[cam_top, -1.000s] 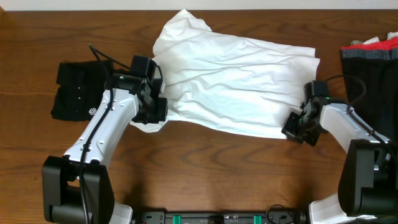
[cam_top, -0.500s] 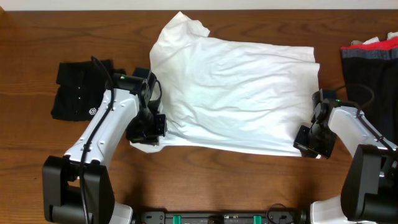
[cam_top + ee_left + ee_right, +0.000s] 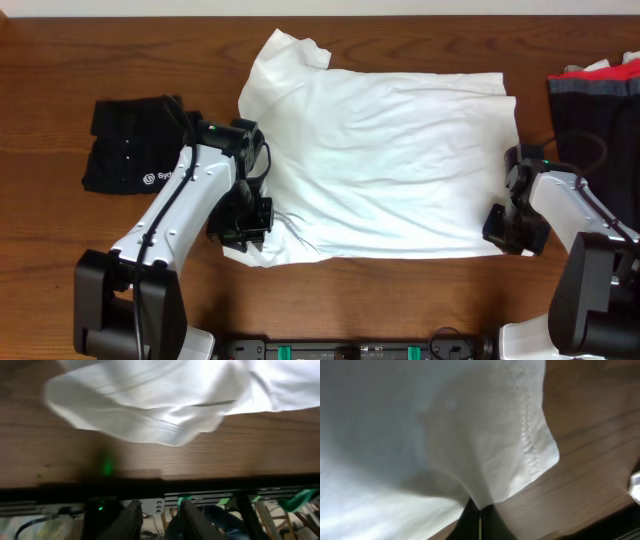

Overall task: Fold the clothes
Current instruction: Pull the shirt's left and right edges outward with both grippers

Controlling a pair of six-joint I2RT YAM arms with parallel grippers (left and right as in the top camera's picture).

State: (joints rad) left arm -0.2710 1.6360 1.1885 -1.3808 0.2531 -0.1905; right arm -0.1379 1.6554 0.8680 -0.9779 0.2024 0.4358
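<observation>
While I watch, white T-shirt (image 3: 390, 160): spread flat on the desk (image 3: 60, 280)
Left tool (image 3: 160, 510): spread, holding nothing, by the shirt's corner
Right tool (image 3: 480, 522): pinching the hem
Black shirt (image 3: 120, 150): lettering reads "Syd", rest hidden

A dark brown wooden table (image 3: 60, 260) with visible grain fills the view, a pale strip (image 3: 400, 6) running beyond its far edge.
</observation>
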